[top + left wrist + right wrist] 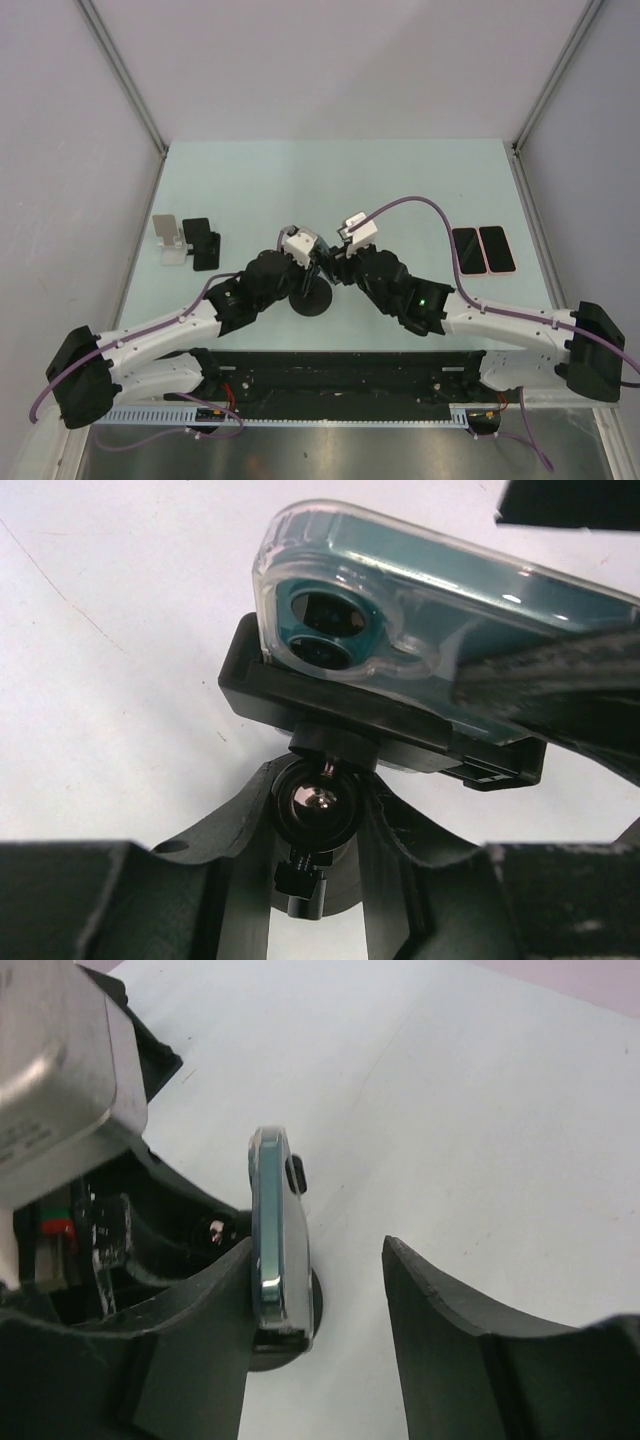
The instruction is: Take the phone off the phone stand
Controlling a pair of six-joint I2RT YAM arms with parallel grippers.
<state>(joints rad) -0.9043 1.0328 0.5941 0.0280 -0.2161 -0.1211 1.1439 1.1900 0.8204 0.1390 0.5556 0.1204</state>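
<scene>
A teal phone [420, 600] in a clear case sits in the clamp of a black phone stand [350, 715]. My left gripper [320, 815] is shut on the stand's ball-joint neck, one finger [225, 825] on each side. In the right wrist view the phone [275, 1240] is seen edge-on. My right gripper [325, 1260] is open and straddles it: one finger [200, 1310] lies against the phone's back and the other stands well off its front. In the top view both grippers [300, 265] [337, 262] meet over the stand's round base [313, 302], and the phone is mostly hidden.
A white stand [168, 240] and a black stand [200, 243] sit at the table's left. A black phone [465, 250] and a pink-cased phone [497, 248] lie flat at the right. Grey walls enclose the table.
</scene>
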